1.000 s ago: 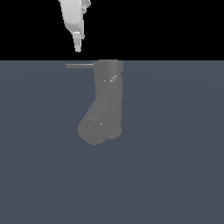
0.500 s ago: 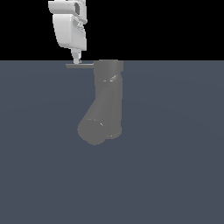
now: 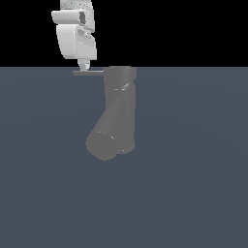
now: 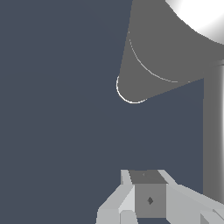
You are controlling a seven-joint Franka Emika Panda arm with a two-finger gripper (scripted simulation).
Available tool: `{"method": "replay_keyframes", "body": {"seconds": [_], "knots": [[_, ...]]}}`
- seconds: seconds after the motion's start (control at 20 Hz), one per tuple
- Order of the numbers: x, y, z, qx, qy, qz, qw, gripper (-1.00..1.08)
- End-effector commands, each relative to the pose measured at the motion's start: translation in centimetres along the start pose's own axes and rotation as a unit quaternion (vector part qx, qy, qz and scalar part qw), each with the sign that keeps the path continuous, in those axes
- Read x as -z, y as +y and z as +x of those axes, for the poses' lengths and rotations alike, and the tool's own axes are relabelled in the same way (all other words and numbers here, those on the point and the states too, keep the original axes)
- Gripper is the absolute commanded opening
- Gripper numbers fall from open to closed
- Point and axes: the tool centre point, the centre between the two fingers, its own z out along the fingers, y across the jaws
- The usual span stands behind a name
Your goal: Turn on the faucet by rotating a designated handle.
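The faucet (image 3: 117, 109) stands upright on the dark floor (image 3: 193, 184). Its thin handle (image 3: 88, 72) points to the exterior view's left. The gripper (image 3: 83, 66) is down beside the handle, on its far side; whether its fingers are apart, I cannot tell. No writing is readable.

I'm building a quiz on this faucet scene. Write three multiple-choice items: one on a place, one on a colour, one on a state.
1. Where is the hand?
A. just behind the handle, near its free end
B. at the spout's round face
C. on the floor

2. What colour is the faucet?
A. red
B. dark grey
C. yellow

3. How does the handle lie?
A. pointing straight up
B. broken off
C. level, sticking out toward the exterior view's left

Answers: 1 A, the white tip sits behind the rod in the exterior view. 2 B, the body renders matte grey. 3 C, the thin rod runs flat from the top cylinder.
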Motion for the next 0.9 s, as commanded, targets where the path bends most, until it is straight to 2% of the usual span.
{"method": "replay_keyframes", "body": {"seconds": [0.0, 0.85], "knots": [[0.0, 0.0, 0.0, -0.001, 0.0, 0.0, 1.0, -1.0], [0.0, 4.3, 0.2, -0.001, 0.0, 0.0, 1.0, -1.0]]}}
